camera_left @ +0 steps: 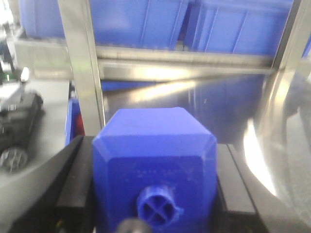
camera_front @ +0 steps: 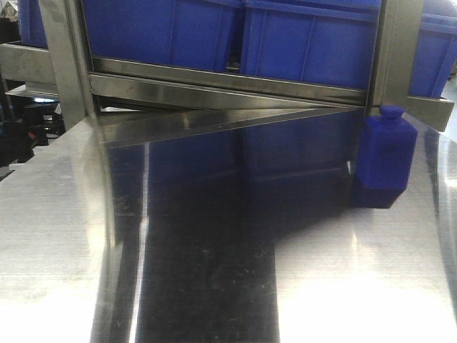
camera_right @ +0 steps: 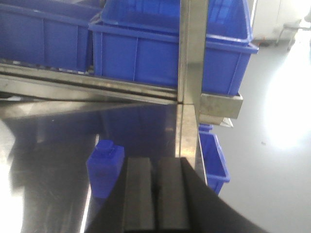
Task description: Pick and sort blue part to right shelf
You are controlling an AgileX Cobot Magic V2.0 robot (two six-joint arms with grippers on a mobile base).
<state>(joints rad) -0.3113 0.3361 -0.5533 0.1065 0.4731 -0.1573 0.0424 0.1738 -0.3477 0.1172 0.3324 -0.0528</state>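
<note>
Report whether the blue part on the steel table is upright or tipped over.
Upright: the blue part rests on its base, cap pointing up.

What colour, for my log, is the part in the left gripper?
The part is solid blue; left wrist view.

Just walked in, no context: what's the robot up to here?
The left gripper is shut on a blue part, its cap toward the wrist camera, facing the shelf of blue bins. A second blue part stands upright on the steel table by the shelf's right post. The right gripper is shut and empty, apart from it.
</note>
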